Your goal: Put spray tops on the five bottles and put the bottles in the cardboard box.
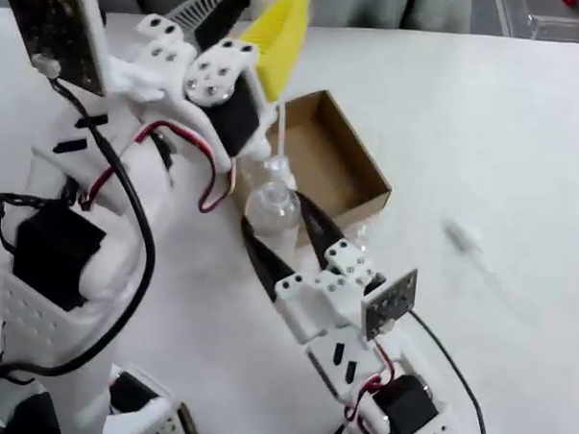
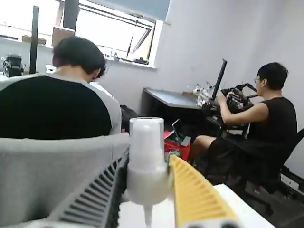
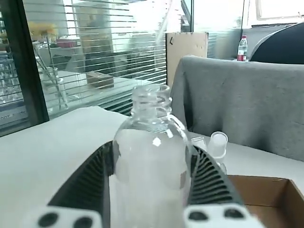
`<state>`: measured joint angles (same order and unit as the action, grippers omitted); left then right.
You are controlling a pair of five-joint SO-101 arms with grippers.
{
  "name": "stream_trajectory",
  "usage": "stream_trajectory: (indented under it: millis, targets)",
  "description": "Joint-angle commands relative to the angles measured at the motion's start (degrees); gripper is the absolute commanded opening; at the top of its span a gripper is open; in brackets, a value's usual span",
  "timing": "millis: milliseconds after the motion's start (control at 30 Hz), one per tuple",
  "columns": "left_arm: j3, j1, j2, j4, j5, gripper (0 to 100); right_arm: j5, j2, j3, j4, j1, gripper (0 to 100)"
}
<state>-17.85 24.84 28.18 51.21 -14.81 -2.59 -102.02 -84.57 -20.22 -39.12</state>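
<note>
Beside the cardboard box (image 1: 363, 207), two parts were held.
Left gripper (image 2: 148, 157) pinched a spray top (image 2: 146, 142); right gripper (image 3: 151, 149) clasped an uncapped bottle (image 3: 150, 124).

we see a white table (image 1: 486, 110). an open cardboard box (image 1: 326, 161) sits on it. a small clear bottle (image 3: 217, 145) stands just beside the box's near corner. to the right of the box, apart from it, lies a small pale object (image 1: 459, 234), too blurred to identify.
</note>
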Motion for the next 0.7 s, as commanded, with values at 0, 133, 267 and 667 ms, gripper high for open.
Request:
stream_trajectory:
  millis: [0, 133, 267, 667]
  targets:
    - [-2.64, 0.75, 5.58, 4.57, 0.26, 2, -0.35, -0.92, -0.09, 0.66, 0.04, 1.5]
    - [0.44, 0.31, 8.75, 2.46, 0.26, 2, -0.35, -1.1, -0.09, 0.66, -0.31, 1.5]
    - [8.88, 0.31, 12.26, -2.02, 0.35, 2, -0.53, -1.1, -0.09, 0.4, -0.31, 1.5]
    - [39.21, 0.22, 27.03, -26.37, 0.7, 2, -0.62, -1.1, -0.09, -3.03, -0.31, 1.5]
